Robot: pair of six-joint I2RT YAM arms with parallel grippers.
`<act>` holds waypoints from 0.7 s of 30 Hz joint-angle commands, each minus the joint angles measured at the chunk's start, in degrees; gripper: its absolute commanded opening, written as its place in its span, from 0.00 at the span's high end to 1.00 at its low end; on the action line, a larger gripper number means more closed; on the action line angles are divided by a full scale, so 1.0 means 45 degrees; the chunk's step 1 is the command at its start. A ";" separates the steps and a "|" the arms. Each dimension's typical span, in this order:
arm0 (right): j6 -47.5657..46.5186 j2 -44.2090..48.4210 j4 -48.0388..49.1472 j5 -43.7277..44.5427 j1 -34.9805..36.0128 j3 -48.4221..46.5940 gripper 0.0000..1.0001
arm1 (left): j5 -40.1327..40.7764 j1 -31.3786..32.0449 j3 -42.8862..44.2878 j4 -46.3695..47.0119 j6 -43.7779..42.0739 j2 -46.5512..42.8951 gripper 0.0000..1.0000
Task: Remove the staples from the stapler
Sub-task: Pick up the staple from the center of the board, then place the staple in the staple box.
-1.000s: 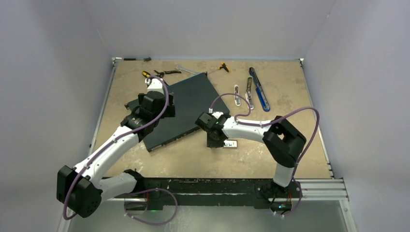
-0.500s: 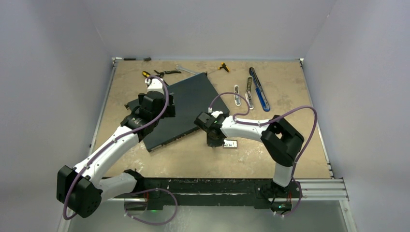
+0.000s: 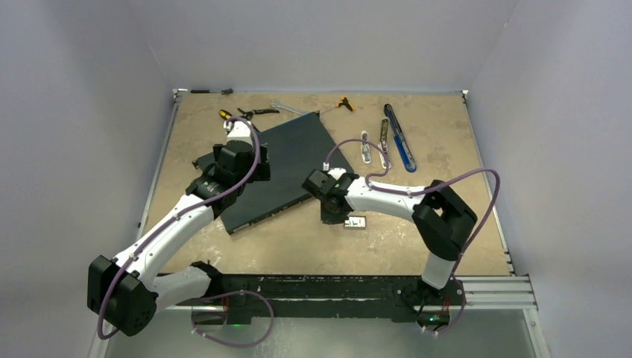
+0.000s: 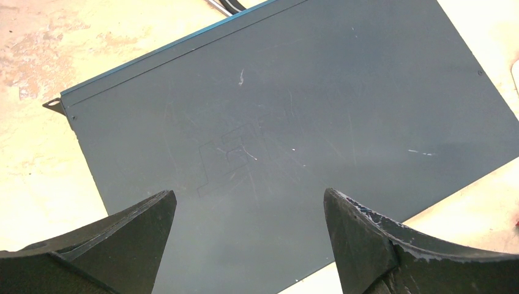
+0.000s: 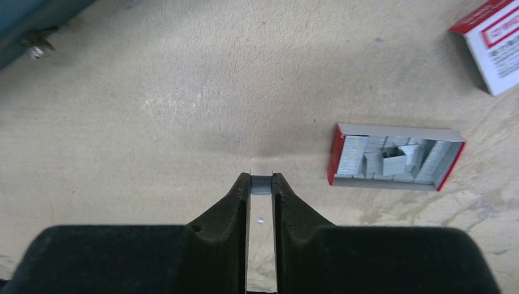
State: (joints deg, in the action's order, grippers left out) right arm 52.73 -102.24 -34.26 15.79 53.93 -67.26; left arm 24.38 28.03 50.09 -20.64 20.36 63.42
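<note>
The staples (image 5: 261, 185) are a tiny silvery strip pinched across the tips of the right tool (image 5: 261, 181), which is clenched on them low over the table (image 5: 153, 122). This is near the middle, a little toward the near edge, just beside an open tray (image 5: 398, 129) that already holds a jumble of similar strips. The step in hand looks like moving this strip into that tray. Doing it well probably means a steady pinch without extra squeeze, since joined staples snap apart easily. A straight lift, a short slide to the right and a low release over the tray should stop the bits bouncing out. The red-and-white box sleeve (image 5: 489, 43) lies further off toward the corner of the wrist view and need not be touched. The left tool (image 4: 248, 195) hangs spread wide and holding nothing above the dark board (image 4: 275, 110), well apart from the work. Several things are hard to judge — whether the strip is clear of the table or resting on it, and whether the pale speck between the fingers is a stray staple. From above the strip is hidden under the tool, and the long things near the far edge are too small to tell which is the stapler.
</note>
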 commanded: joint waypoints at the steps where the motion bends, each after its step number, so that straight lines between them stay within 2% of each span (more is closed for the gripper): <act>1: -0.0174 0.1228 -0.0807 0.0487 -0.0531 0.0143 0.83 | -0.0069 -0.0136 0.0138 0.0347 -0.0071 -0.0055 0.11; 11: -0.0922 0.3139 -0.1097 0.0786 -0.2332 0.2199 0.82 | -0.0104 -0.0141 0.0139 0.0349 -0.0042 -0.0012 0.11; 21: -0.1234 0.2884 -0.0816 0.0707 -0.2566 0.2545 0.82 | -0.0106 -0.0156 0.0133 0.0359 -0.0052 0.0063 0.11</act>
State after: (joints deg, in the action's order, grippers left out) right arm 48.12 -89.30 -37.45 17.50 42.68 -56.16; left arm 24.21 27.77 50.09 -20.62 20.36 63.48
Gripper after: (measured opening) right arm 0.184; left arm 0.890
